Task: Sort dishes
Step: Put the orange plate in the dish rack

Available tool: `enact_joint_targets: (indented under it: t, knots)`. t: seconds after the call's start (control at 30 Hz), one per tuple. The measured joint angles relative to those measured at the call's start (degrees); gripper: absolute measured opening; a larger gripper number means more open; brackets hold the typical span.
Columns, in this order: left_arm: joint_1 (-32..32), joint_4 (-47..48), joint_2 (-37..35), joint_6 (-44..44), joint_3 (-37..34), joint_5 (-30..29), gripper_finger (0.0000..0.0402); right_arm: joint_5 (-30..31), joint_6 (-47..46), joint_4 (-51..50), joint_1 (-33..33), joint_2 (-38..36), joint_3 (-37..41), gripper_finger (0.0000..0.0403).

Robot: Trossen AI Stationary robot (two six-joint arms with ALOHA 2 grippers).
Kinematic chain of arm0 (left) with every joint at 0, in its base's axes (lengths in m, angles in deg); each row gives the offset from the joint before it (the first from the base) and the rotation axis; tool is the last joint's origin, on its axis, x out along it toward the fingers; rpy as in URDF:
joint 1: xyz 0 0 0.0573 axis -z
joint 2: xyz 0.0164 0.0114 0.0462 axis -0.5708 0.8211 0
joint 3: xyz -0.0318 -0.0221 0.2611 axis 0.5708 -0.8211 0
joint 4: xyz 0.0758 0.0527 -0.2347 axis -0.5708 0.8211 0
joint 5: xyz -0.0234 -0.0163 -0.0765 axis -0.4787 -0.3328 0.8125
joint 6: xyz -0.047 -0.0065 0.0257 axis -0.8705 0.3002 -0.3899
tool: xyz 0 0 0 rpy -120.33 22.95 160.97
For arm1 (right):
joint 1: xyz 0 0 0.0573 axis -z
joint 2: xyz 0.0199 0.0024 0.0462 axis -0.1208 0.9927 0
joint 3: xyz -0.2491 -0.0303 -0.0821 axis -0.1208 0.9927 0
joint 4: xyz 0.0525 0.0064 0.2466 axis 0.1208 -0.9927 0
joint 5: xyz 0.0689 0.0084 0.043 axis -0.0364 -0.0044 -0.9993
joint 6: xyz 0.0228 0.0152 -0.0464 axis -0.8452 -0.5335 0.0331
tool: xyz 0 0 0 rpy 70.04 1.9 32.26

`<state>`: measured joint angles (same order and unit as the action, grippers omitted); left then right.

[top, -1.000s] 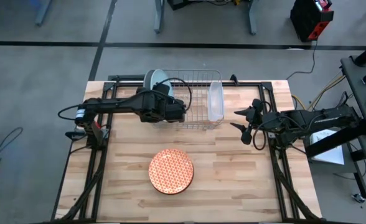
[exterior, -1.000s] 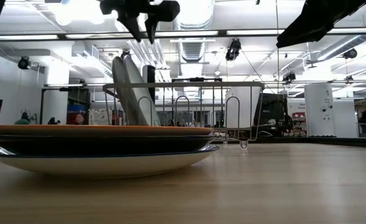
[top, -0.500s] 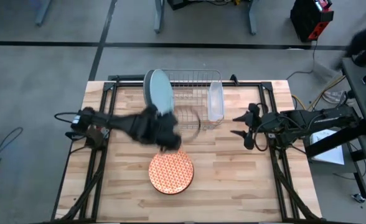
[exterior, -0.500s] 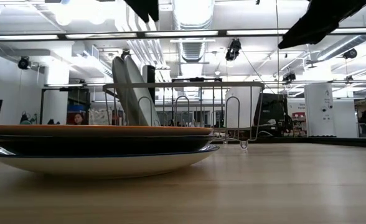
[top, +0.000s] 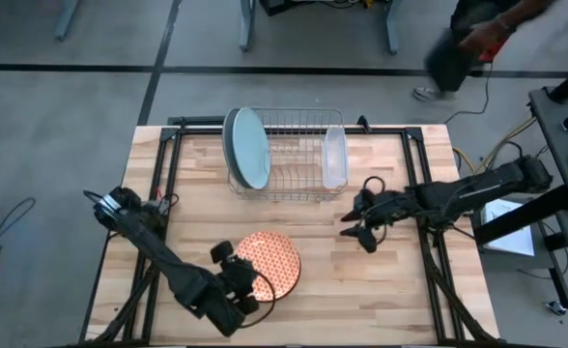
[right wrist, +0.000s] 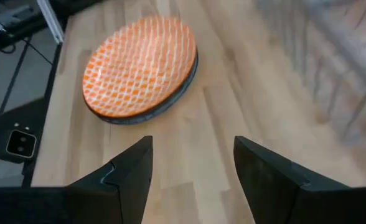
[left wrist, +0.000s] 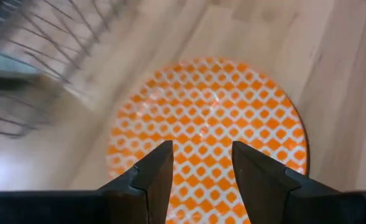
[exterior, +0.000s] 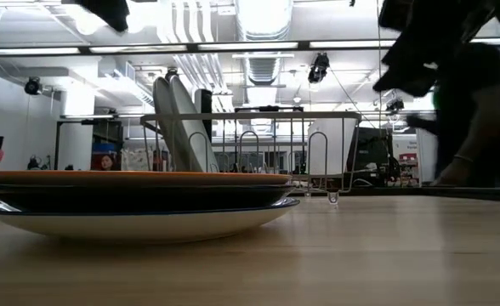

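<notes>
A stack of plates sits flat on the table's near middle, with the orange-and-white patterned plate point(top: 272, 261) on top. The low view shows that plate point(exterior: 139, 178) lying on a dark plate point(exterior: 148, 197), which lies on a pale plate point(exterior: 148, 223). Two large plates point(top: 245, 147), grey and pale blue, stand on edge in the wire rack's left end point(exterior: 178, 123). My left gripper point(top: 248, 280) is open at the stack's near-left rim, its fingers over the orange plate point(left wrist: 208, 118). My right gripper point(top: 356, 224) is open to the right of the stack, facing the orange plate point(right wrist: 142, 65).
The wire rack point(top: 298, 126) stands at the table's far middle, with a clear plastic tub point(top: 334, 157) upright in its right end. A person point(top: 468, 39) moves past beyond the far right corner and also shows in the low view point(exterior: 471, 119). Bare wood lies between stack and rack.
My left arm has swung away from the rack toward the near edge and now sits at the stack's near-left side, turned to face the orange plate. My right gripper has moved left toward the stack. A person has walked in behind the table.
</notes>
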<state>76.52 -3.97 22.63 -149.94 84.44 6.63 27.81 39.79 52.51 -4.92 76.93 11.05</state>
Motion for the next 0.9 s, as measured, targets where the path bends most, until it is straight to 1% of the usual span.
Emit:
enact_joint_targets:
  t: [0.1,0.23,0.4,0.5,0.6,0.9]
  knots:
    - [-0.02,-4.96,0.03,0.15,-5.82,1.01,0.0154,-0.02,-3.92,3.61,-1.2,5.1,0.0,0.0206]
    - [0.42,-5.14,0.03,0.14,-11.06,2.34,0.0154,0.02,-9.19,9.68,-2.45,11.05,-0.12,0.021]
    - [1.4,-6.28,0.03,-1.89,-16.45,6.43,0.0154,0.27,-14.6,16.66,-3.17,18.07,-0.17,0.0211]
    - [2.6,-8.79,0.01,-2.78,-19.12,6.5,0.0154,0.63,-17.56,17.54,-3.19,21.43,-0.17,0.0207]
    - [3.28,-11.06,-0.14,-3.09,-21.08,6.11,0.0154,1.12,-20.45,20.56,-3.57,24.77,-0.15,0.0205]
    - [3.52,-15.76,-0.39,-2.34,-25.22,4.09,0.0154,1.87,-26.86,38.24,-5.6,35.79,-0.2,0.0218]
